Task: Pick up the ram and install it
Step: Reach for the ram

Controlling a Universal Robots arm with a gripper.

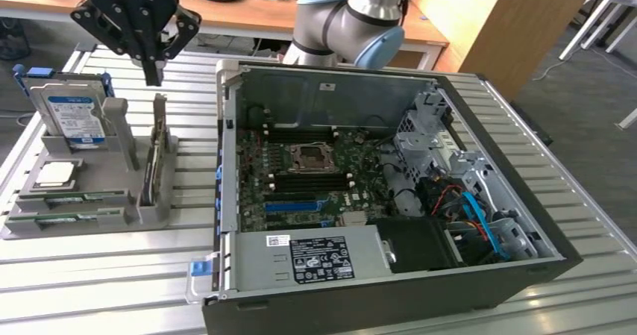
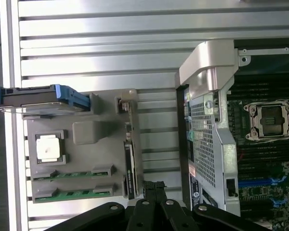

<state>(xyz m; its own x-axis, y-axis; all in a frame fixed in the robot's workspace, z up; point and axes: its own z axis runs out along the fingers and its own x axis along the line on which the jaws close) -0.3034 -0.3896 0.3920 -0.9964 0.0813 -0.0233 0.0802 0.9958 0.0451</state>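
Green ram (image 1: 74,197) rests in its slot, and the gripper (image 1: 151,74) hangs well apart from it, fingers pressed together on nothing.
In the exterior view the ram sits at eight o'clock, set in a grey holder (image 1: 154,215), with a second green stick (image 1: 70,218) just beside it at six o'clock. A square processor (image 1: 55,172) lies at twelve o'clock of the ram and a dark expansion card (image 1: 157,160) stands on edge at three o'clock. The gripper is at one o'clock of the ram, above the card's far end. The open computer case (image 1: 497,275) stands at three o'clock of the holder.
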